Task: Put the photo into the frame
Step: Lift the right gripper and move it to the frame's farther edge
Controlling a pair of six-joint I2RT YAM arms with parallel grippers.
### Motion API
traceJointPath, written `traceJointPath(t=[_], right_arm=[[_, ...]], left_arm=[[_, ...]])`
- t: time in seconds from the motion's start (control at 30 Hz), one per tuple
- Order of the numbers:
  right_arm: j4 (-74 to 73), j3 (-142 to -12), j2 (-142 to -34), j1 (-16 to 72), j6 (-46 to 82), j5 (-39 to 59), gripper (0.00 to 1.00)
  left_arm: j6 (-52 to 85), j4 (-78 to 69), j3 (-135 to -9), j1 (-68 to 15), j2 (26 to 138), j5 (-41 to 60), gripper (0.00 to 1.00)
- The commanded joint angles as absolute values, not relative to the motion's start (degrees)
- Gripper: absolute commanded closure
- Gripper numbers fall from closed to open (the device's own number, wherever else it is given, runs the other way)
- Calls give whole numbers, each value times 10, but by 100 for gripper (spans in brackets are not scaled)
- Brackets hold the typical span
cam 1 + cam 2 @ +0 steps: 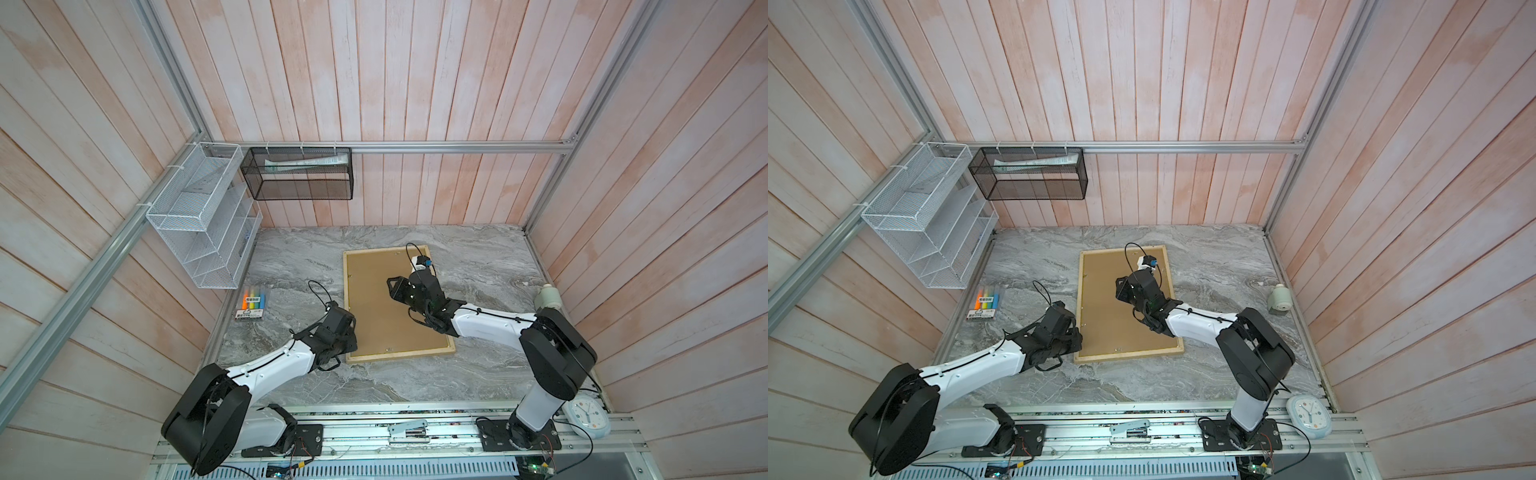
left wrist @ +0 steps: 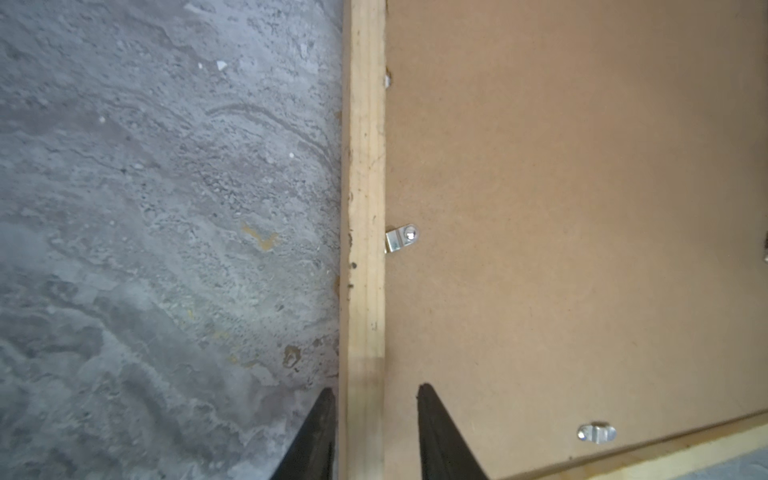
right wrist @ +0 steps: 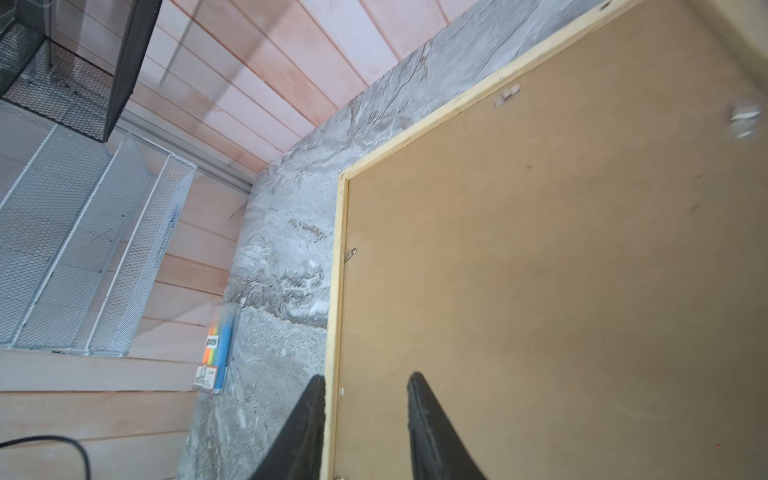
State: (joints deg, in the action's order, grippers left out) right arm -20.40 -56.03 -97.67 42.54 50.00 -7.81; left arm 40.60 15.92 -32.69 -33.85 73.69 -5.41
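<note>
Left gripper [image 2: 374,390] stands partly open astride one long wooden strip of the frame [image 2: 365,166], the strip on the left in both top views, near the corner closest to the robot. One finger [image 2: 324,432] is outside the strip over the table [image 2: 166,208], almost against the wood. The other is inside it, over the brown backing board [image 2: 582,208], with a clear gap to the strip. The gripper clamps nothing.

Right gripper [image 3: 365,376] is partly open too, with nothing held between its fingers. In both top views it hangs over the far half of the backing board. It does not touch the board. Its wrist view looks across the board to the frame's left strip and far-left corner.

The frame lies flat, back side up, in the middle of the grey marbled table, and the backing board fills it from strip to strip. Small metal tabs [image 2: 401,239] sit along the inner edge, one beside the left strip and another [image 2: 596,433] by the near strip. Whether the photo lies under the board cannot be told.

A pack of coloured markers [image 1: 251,303] lies on the table, well to the left of the frame. On the walls behind it hang a white mesh rack [image 1: 199,220] and a black mesh basket [image 1: 299,178]. A white clock [image 1: 588,417] rests by the base of the right arm.
</note>
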Motion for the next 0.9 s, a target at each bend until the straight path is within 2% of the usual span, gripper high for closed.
traceJointPath(t=[0.0, 0.1, 0.33, 0.43, 0.67, 0.87], right_arm=[[-146, -546, -968, 379, 414, -56, 63], [-87, -564, -969, 322, 362, -11, 63], [15, -598, -967, 245, 283, -32, 62], [38, -616, -983, 223, 260, -10, 62], [123, -707, -1060, 209, 206, 41, 63], [140, -733, -1095, 210, 204, 27, 66]], left_arm=[[405, 180, -340, -338, 725, -69, 62], [412, 195, -338, -342, 719, -69, 58], [477, 215, -312, -377, 670, -66, 52], [508, 223, -299, -395, 648, -68, 51], [561, 213, -281, -440, 634, -59, 50], [594, 190, -273, -479, 642, -54, 50]])
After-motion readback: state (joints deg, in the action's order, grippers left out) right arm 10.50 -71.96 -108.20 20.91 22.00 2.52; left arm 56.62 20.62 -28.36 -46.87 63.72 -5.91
